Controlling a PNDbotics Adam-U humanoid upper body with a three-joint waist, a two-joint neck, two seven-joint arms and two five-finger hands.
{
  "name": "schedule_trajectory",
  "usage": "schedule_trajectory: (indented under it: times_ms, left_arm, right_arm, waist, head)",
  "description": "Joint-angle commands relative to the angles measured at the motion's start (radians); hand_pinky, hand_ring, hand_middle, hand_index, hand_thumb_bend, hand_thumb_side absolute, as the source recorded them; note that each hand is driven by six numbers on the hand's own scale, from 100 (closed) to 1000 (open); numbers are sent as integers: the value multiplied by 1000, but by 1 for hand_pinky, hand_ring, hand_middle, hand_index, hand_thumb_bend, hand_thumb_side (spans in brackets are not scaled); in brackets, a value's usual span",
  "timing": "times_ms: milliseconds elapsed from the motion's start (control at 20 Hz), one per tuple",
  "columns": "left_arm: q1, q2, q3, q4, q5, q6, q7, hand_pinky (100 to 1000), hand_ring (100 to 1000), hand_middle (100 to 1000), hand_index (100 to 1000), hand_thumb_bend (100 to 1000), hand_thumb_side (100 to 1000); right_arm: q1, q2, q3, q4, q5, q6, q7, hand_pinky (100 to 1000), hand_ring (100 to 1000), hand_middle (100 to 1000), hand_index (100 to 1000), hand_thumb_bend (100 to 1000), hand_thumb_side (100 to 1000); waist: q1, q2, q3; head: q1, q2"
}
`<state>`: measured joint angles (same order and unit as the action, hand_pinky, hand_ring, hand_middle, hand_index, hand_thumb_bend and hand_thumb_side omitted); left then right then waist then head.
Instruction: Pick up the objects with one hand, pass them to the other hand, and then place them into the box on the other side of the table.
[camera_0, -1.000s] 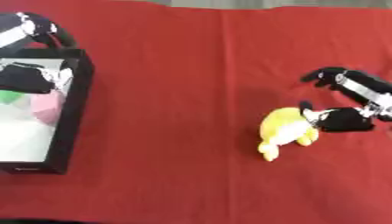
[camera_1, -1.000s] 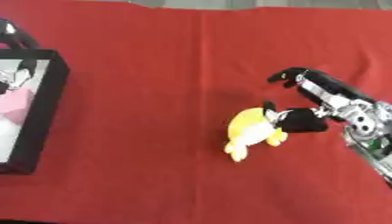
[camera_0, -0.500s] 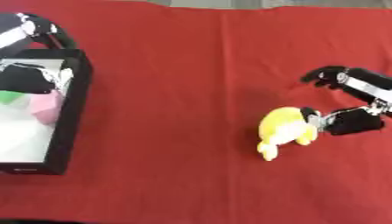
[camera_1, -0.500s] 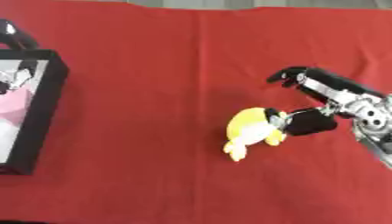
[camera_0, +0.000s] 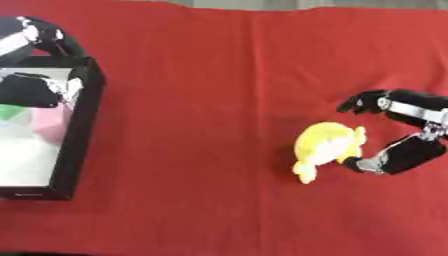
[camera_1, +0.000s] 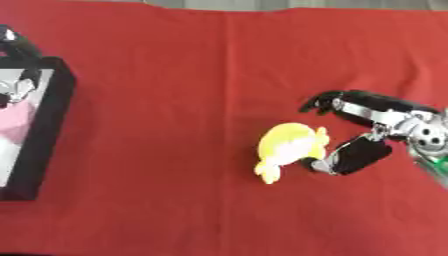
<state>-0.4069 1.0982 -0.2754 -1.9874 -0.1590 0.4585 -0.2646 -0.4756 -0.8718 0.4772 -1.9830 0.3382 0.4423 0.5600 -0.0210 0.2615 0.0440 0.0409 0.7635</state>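
Left eye view alone: green item (camera_0: 10, 111) inside box (camera_0: 80, 125).

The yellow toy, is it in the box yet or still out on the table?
Out. The yellow toy lies on the red cloth beside the right robot hand, far from the black box.

— Any lettering, labels or numbers to read?
— None. Only a small pale mark on the black box (camera_0: 35, 194), lower left of the frame, too blurred to make out.
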Motion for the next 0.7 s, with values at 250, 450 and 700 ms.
schedule_trajectory:
  times_ms: [250, 450, 700]
  left_arm:
    - [-11, 31, 6, -13, 5, 6, -5, 892, 700, 658, 741, 100, 347]
    - [-14, 28, 8, -13, 5, 10, 1, 900, 701, 670, 741, 100, 320]
    - [-18, 22, 7, -13, 4, 3, 16, 899, 680, 662, 735, 100, 333]
  right_arm:
    - [-10, -13, 0, -17, 92, 41, -27, 953, 911, 914, 905, 442, 290]
    - [-7, -6, 8, -17, 134, 56, -42, 958, 909, 907, 905, 443, 305]
    - [10, 3, 18, -17, 165, 78, -56, 957, 908, 906, 904, 444, 294]
  waist:
    - [-11, -32, 5]
    - [-10, -28, 6]
    - [-7, -21, 9]
  head:
    - [-5, 0]
    - [-9, -2]
    - [-15, -4]
